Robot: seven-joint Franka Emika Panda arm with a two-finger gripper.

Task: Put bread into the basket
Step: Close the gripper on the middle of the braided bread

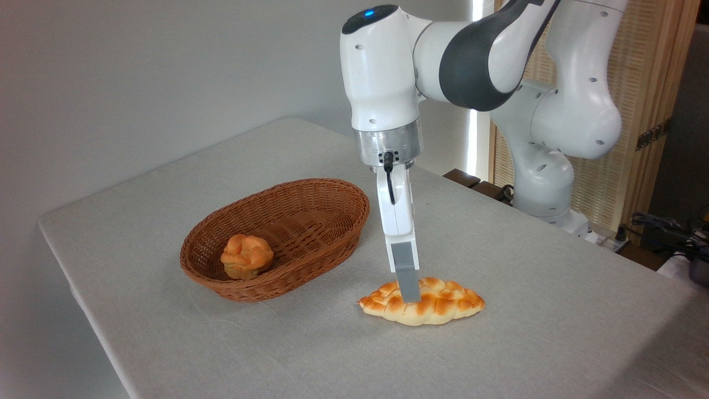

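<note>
Hovering gripper (410,297) — atop bread (437,303)

White Panda arm reaches in from the right, wrist vertical, blue light on top. Hand (409,288) points straight down, seen edge-on; one grey finger (407,280) visible, so jaw gap can't be judged.

Braided golden bread (437,303) flat on table, just right of oval wicker basket (327,233).
</note>
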